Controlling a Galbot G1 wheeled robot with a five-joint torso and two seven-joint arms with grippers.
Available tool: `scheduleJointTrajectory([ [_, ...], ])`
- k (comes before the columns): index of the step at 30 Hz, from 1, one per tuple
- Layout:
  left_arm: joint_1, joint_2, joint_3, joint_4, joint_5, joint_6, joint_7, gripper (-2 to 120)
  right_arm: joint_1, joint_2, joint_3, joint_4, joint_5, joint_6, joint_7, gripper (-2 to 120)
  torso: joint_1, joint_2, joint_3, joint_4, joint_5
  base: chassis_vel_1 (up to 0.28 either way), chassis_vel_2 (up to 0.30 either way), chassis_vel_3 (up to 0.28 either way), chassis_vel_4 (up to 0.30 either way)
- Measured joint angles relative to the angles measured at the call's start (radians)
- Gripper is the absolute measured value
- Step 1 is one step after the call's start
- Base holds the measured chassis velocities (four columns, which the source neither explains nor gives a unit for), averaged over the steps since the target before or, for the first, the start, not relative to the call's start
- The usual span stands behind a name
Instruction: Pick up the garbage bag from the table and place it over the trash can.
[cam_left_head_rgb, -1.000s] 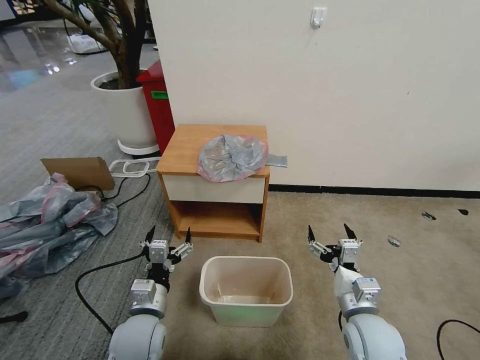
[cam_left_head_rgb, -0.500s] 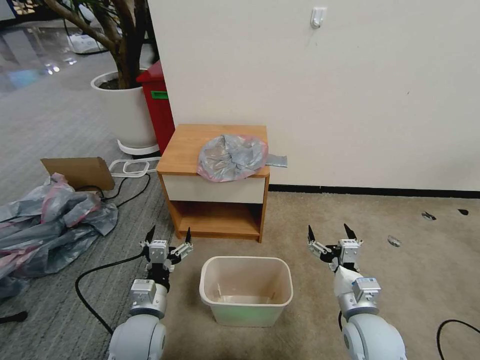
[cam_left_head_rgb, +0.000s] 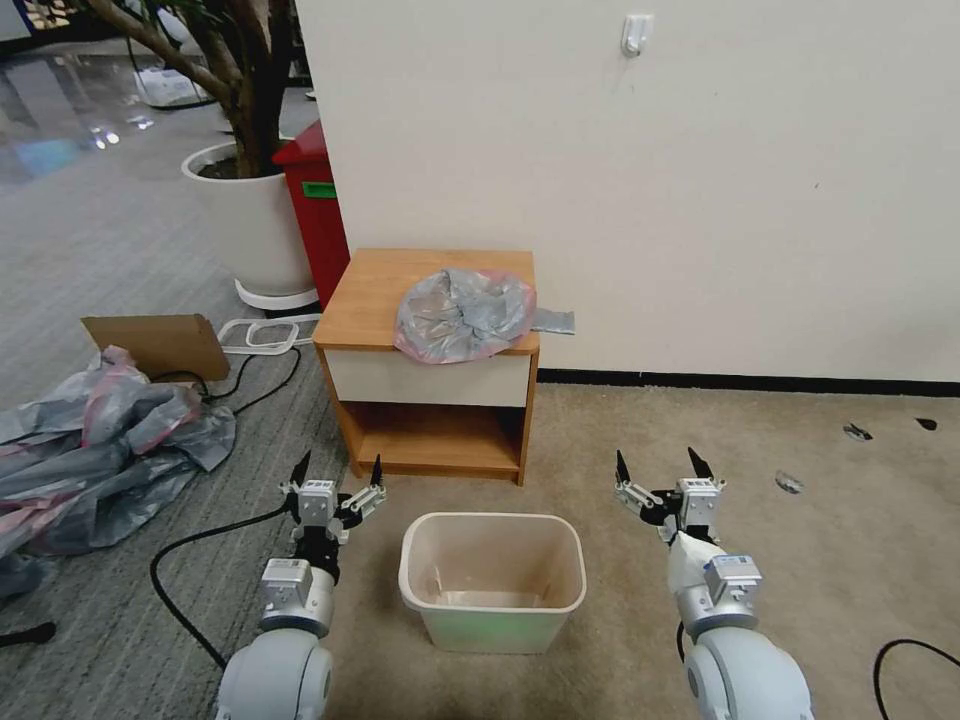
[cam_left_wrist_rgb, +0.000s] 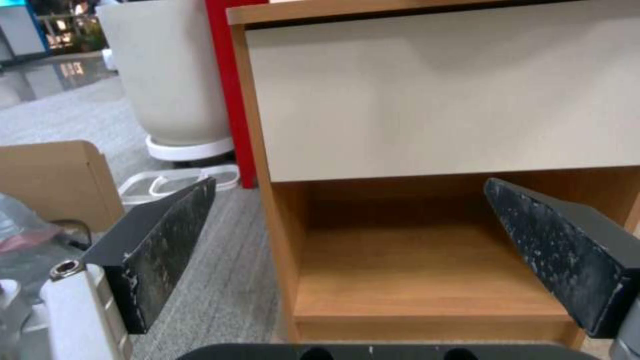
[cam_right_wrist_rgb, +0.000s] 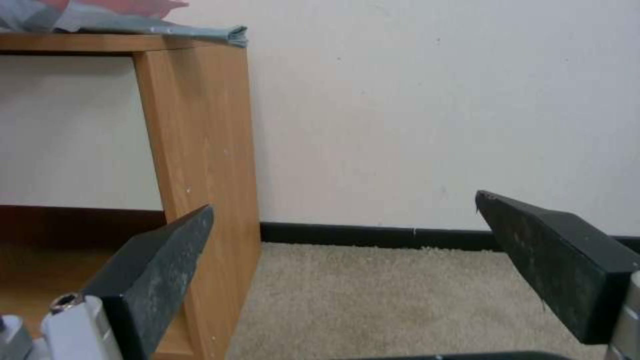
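Note:
The garbage bag (cam_left_head_rgb: 463, 314), grey and wrinkly with a pink rim, lies crumpled on the right half of the table (cam_left_head_rgb: 375, 285), a corner of it (cam_right_wrist_rgb: 193, 31) hanging past the table's right edge. The trash can (cam_left_head_rgb: 492, 578), beige and bare inside, stands on the carpet in front of the table. My left gripper (cam_left_head_rgb: 337, 472) hovers open to the left of the trash can, facing the table's shelf gap (cam_left_wrist_rgb: 413, 255). To the right of the trash can my right gripper (cam_left_head_rgb: 657, 465) is open as well, pointing at the table's right side panel (cam_right_wrist_rgb: 200, 145) and the wall.
A heap of grey and pink plastic sheeting (cam_left_head_rgb: 95, 445) and a cardboard piece (cam_left_head_rgb: 155, 345) lie at the left, with a black cable (cam_left_head_rgb: 190, 560) crossing the floor. A red bin (cam_left_head_rgb: 315, 215) and a white planter (cam_left_head_rgb: 250, 220) stand behind the table. Another cable (cam_left_head_rgb: 915, 660) lies at the right.

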Motion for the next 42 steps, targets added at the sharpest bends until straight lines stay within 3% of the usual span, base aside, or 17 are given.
scheduleJointTrajectory([
  [5,0.003,0.001,-0.001,-0.004,-0.001,0.002,0.000,100,-0.003,0.000,0.000,0.007,0.001,0.000,0.000,100,0.000,0.000,0.000,0.0000,0.0000,0.000,0.000,0.000,0.000],
  [11,0.078,0.044,-0.033,-0.125,-0.065,0.058,-0.047,100,-0.064,0.017,0.003,0.143,0.041,-0.042,0.018,100,0.000,0.000,0.000,0.0001,-0.0001,0.000,0.000,0.000,0.000],
  [18,0.211,0.119,-0.089,-0.339,-0.179,0.159,-0.132,100,-0.173,0.040,-0.002,0.381,0.128,-0.124,0.061,100,0.000,0.000,0.000,-0.0002,-0.0004,0.000,0.000,0.000,0.000],
  [19,0.211,0.119,-0.089,-0.339,-0.179,0.159,-0.132,100,-0.173,0.040,-0.002,0.381,0.128,-0.124,0.061,100,0.000,0.000,0.000,-0.0002,-0.0004,0.000,0.000,0.000,0.000],
  [23,0.293,0.166,-0.124,-0.471,-0.249,0.220,-0.184,100,-0.191,0.002,-0.077,0.393,0.184,-0.157,0.094,100,0.000,0.000,0.000,0.0002,-0.0002,0.000,0.000,0.000,0.000],
  [29,0.355,0.201,-0.150,-0.508,-0.301,0.267,-0.223,100,-0.181,-0.019,-0.087,0.382,0.255,-0.146,0.097,100,0.000,0.000,0.000,0.0002,-0.0002,0.000,0.000,0.000,0.000],
  [34,0.360,0.204,-0.153,-0.509,-0.307,0.271,-0.227,100,-0.122,-0.020,-0.077,0.352,0.440,-0.138,0.108,100,0.000,0.000,0.000,0.0000,-0.0001,0.000,0.000,0.000,0.000],
  [35,0.361,0.205,-0.156,-0.509,-0.310,0.268,-0.227,100,-0.079,-0.018,-0.073,0.329,0.538,-0.139,0.128,100,0.000,0.000,0.000,-0.0001,-0.0003,0.000,0.000,0.000,0.000],
  [37,0.365,0.208,-0.163,-0.509,-0.314,0.262,-0.226,100,-0.066,-0.017,-0.072,0.323,0.564,-0.140,0.133,100,0.000,0.000,0.000,-0.0002,-0.0005,0.000,0.000,0.000,0.000],
  [39,0.424,0.229,-0.226,-0.507,-0.351,0.196,-0.209,100,0.032,-0.011,-0.070,0.270,0.747,-0.162,0.166,100,0.000,0.000,0.000,0.0001,0.0005,0.000,0.000,0.000,0.000],
  [42,0.439,0.233,-0.239,-0.506,-0.359,0.180,-0.202,100,0.136,0.000,-0.074,0.211,0.874,-0.177,0.198,100,0.000,0.000,0.000,0.0002,0.0001,0.000,0.000,0.000,0.000],
])
